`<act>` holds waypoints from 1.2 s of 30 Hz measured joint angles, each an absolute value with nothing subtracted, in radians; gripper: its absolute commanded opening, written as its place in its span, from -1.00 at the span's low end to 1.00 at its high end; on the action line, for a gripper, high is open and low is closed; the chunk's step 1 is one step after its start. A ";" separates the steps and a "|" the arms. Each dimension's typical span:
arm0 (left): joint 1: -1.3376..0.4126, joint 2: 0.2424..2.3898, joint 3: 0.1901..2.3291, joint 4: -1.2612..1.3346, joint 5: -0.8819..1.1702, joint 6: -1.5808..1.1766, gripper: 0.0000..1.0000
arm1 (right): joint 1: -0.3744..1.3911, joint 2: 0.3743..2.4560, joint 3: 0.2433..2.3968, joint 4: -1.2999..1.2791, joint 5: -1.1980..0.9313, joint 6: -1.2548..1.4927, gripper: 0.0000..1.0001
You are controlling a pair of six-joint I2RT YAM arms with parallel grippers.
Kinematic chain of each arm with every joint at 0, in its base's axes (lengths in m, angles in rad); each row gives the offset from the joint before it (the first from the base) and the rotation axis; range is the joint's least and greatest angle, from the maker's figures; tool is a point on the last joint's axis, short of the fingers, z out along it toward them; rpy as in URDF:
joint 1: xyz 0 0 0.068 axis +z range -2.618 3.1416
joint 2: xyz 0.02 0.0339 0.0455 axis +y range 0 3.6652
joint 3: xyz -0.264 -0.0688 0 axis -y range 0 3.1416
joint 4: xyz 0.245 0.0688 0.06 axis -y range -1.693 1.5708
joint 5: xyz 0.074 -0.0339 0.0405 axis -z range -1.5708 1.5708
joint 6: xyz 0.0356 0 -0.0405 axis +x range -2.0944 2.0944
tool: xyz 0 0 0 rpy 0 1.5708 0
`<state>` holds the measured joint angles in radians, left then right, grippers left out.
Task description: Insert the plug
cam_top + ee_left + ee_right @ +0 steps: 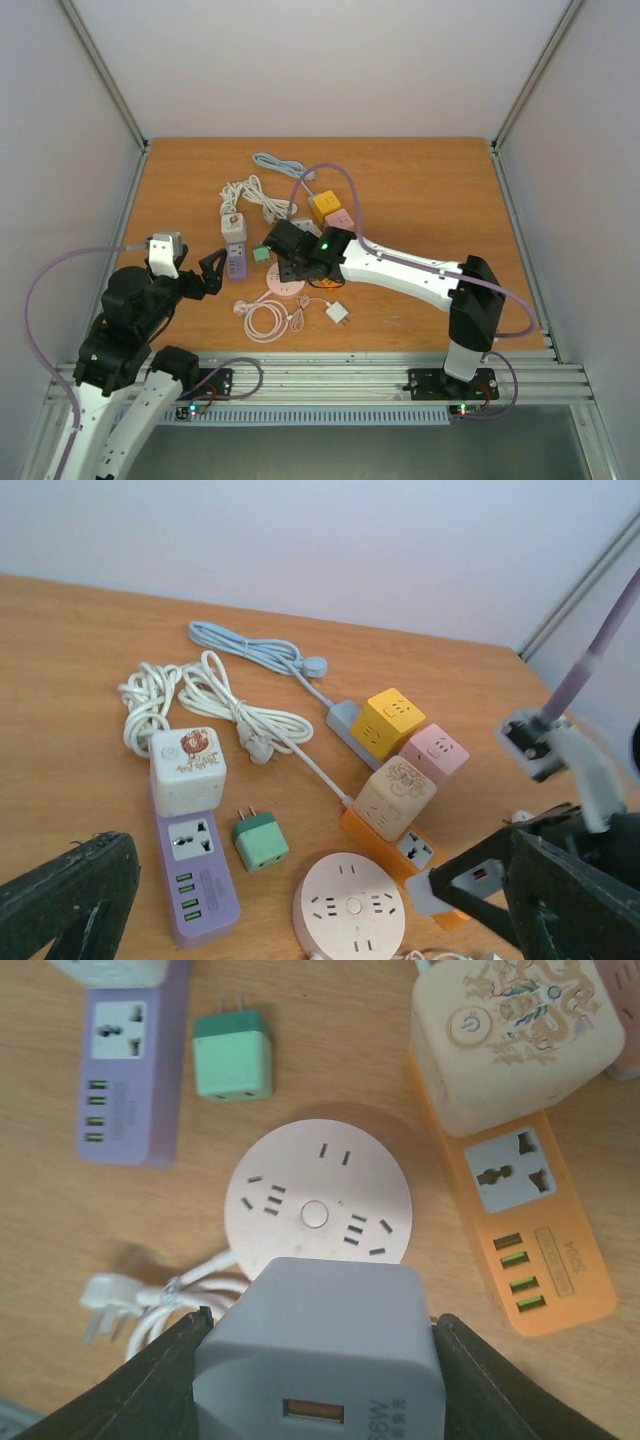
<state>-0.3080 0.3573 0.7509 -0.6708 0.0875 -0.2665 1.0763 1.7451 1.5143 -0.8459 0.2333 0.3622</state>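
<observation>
My right gripper is shut on the plug, a pale grey USB charger block with its port facing the camera. A black finger presses each side of it. The plug hangs just above the near edge of the round pink socket, which lies flat on the table. Seen from the left wrist, the same plug sits to the right of the round socket. My left gripper stands open and holds nothing, left of the socket, with one finger at the frame's lower left.
A purple strip and a green adapter lie left of the socket. An orange strip carrying a cream cube lies to its right. Yellow and pink cubes, a white charger and coiled cables lie around.
</observation>
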 measured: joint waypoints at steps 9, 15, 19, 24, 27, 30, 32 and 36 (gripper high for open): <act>-0.308 0.325 0.700 -0.695 0.101 -0.307 0.99 | 1.061 1.869 1.497 -0.805 0.264 0.422 -0.15; -0.308 0.324 0.698 -0.695 0.104 -0.302 0.99 | 1.048 1.885 1.460 -0.787 0.276 0.466 -0.14; -0.308 0.324 0.698 -0.695 0.100 -0.302 0.99 | 1.043 1.890 1.457 -0.763 0.271 0.493 -0.15; -0.308 0.324 0.698 -0.695 0.099 -0.303 0.99 | 1.042 1.892 1.446 -0.739 0.262 0.519 -0.15; -0.308 0.324 0.698 -0.695 0.097 -0.303 0.99 | 1.042 1.892 1.446 -0.739 0.262 0.530 -0.14; -0.308 0.324 0.698 -0.695 0.096 -0.303 0.99 | 1.042 1.894 1.446 -0.741 0.267 0.542 -0.14; -0.308 0.324 0.698 -0.695 0.096 -0.303 0.99 | 1.042 1.898 1.446 -0.741 0.272 0.549 -0.14; -0.308 0.324 0.697 -0.695 0.096 -0.303 0.99 | 1.042 1.901 1.448 -0.740 0.274 0.562 -0.13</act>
